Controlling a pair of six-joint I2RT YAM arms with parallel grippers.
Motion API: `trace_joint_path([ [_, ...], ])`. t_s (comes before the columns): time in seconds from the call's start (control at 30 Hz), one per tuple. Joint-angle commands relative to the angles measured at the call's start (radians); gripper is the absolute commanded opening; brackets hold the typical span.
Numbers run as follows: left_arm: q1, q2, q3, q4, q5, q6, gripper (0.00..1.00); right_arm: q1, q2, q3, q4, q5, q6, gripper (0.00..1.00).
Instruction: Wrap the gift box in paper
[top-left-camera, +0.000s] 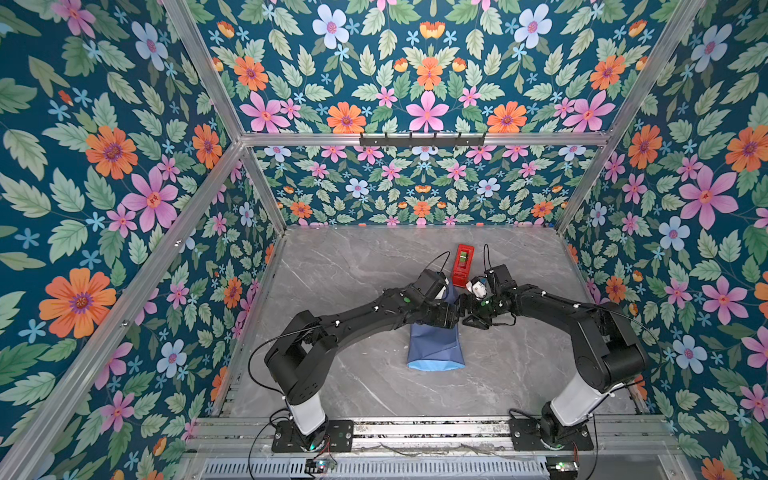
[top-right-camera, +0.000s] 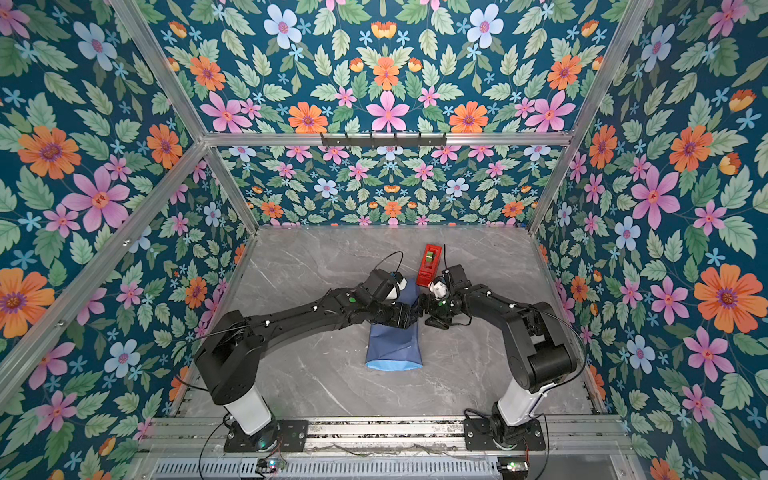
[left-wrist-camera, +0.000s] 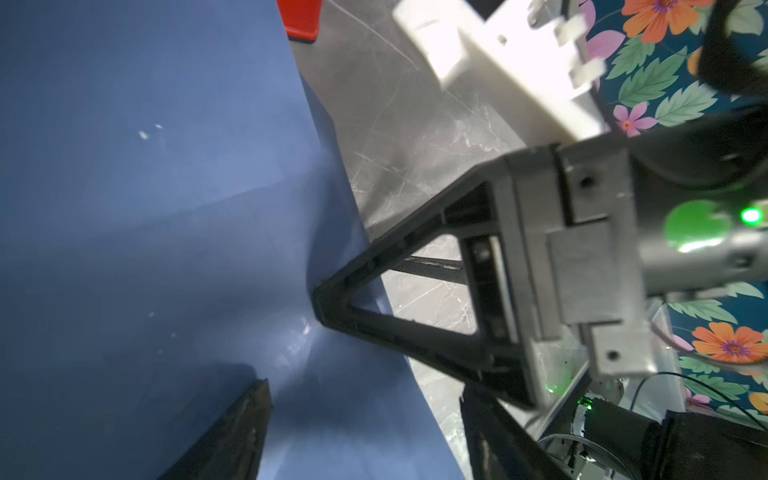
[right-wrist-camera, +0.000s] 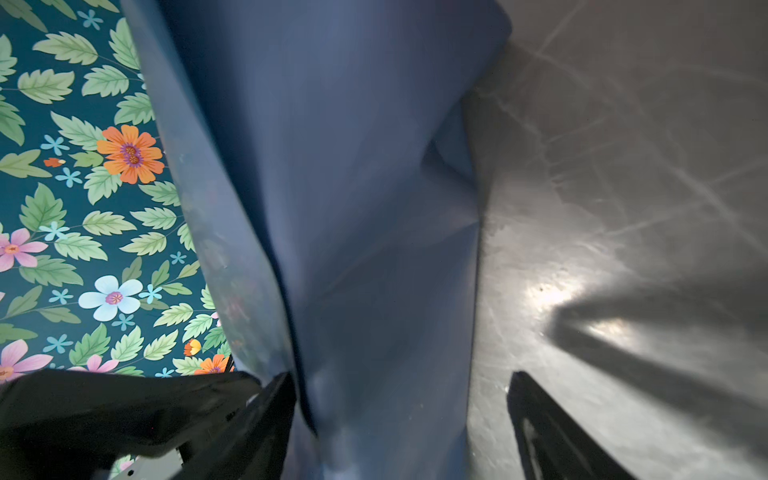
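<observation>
Paper (top-left-camera: 434, 345) lies folded into a sleeve on the table (top-left-camera: 353, 374), pale inside showing at its near end. At its far half, left gripper (left-wrist-camera: 365, 432) jaws apart; right gripper (right-wrist-camera: 399, 432) jaws apart too, straddling its edge. Beyond its far end, red tape dispenser (top-left-camera: 462, 266).
</observation>
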Motion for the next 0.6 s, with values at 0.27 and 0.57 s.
trace_joint_path([
  [0.27,0.111,-0.198,-0.154,0.013,-0.152,0.019,0.78,0.001,0.000,-0.020,-0.090,0.083,-0.021,0.77],
  [0.57,0.199,-0.102,-0.211,0.025,0.067,0.033,0.83,0.001,0.003,-0.009,-0.092,0.077,-0.023,0.76],
])
